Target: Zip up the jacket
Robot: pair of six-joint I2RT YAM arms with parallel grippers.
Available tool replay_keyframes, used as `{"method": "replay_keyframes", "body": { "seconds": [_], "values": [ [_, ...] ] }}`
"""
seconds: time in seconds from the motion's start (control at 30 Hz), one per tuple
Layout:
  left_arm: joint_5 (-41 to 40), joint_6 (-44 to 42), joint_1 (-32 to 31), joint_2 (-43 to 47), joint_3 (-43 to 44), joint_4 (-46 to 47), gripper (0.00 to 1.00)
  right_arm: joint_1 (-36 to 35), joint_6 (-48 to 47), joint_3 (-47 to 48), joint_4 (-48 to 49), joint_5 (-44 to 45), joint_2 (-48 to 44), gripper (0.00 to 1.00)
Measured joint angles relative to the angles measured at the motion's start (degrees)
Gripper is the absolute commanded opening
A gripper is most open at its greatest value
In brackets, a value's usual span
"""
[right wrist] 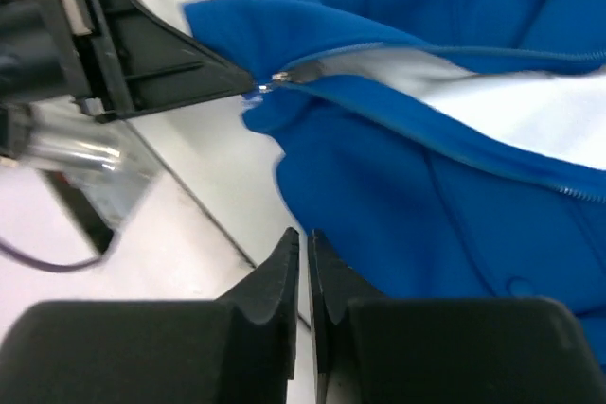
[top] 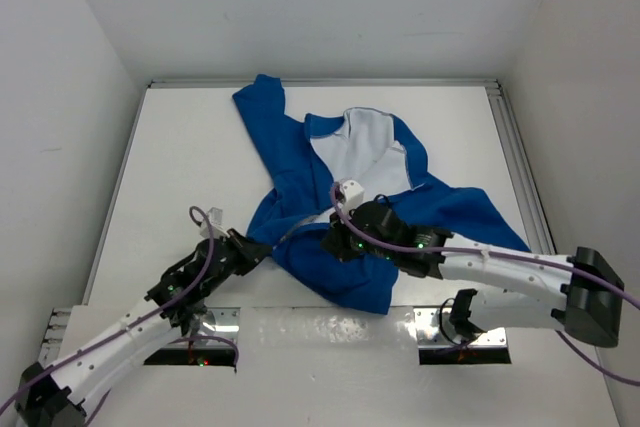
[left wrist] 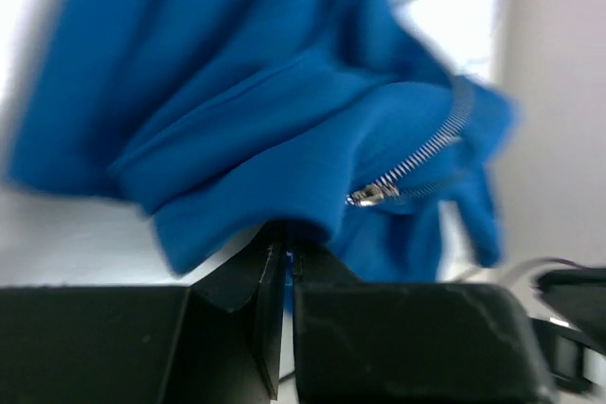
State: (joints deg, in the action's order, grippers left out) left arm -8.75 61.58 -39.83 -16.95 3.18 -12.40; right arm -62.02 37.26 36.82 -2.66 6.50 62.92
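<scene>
- Left jaws are pressed together, pinching the jacket (top: 285, 162) at its bottom hem, right by the zipper end. The left gripper (top: 262, 252) sits at about 8 o'clock of the bunched fabric.
- The jacket lies mid table (top: 180, 167), collar toward 12 o'clock, white lining showing, one sleeve off to 4 o'clock.
- The zipper pull (left wrist: 365, 196) sits low, near the pinched hem.
- Right jaws are nearly touching with nothing in them. The right gripper (top: 333, 239) hovers over the jacket's 6 o'clock part.

Inventory of my surroundings: one white desk (top: 190, 157); plain white walls (top: 330, 7) on three sides; metal rail (top: 513, 157) along the desk's right edge.
</scene>
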Motion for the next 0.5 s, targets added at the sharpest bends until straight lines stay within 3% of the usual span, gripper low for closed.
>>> {"method": "replay_keyframes", "body": {
  "seconds": [0.03, 0.1, 0.17, 0.27, 0.5],
  "values": [
    [-0.33, 0.09, 0.0, -2.01, 0.0, -0.83, 0.0, 0.0, -0.02, 0.5, -0.76, 0.17, 1.51, 0.06],
    [-0.44, 0.02, 0.0, -6.43, 0.22, -2.62, 0.0, 0.02, -0.11, 1.92, -1.38, 0.5, 4.92, 0.24],
    [-0.42, -0.37, 0.0, -10.78, 0.87, -4.15, 0.0, 0.31, -0.59, 4.04, -1.53, 0.5, 8.98, 0.31],
    [-0.26, -0.68, 0.0, -12.37, 1.14, -4.5, 0.0, 1.2, -1.27, 6.82, -0.11, -0.17, 14.05, 0.32],
    [-1.11, -1.16, 0.0, -6.64, 1.31, -6.97, 0.0, 4.22, -1.73, 13.81, 2.99, -8.33, 25.14, 0.29]
  ]
}}
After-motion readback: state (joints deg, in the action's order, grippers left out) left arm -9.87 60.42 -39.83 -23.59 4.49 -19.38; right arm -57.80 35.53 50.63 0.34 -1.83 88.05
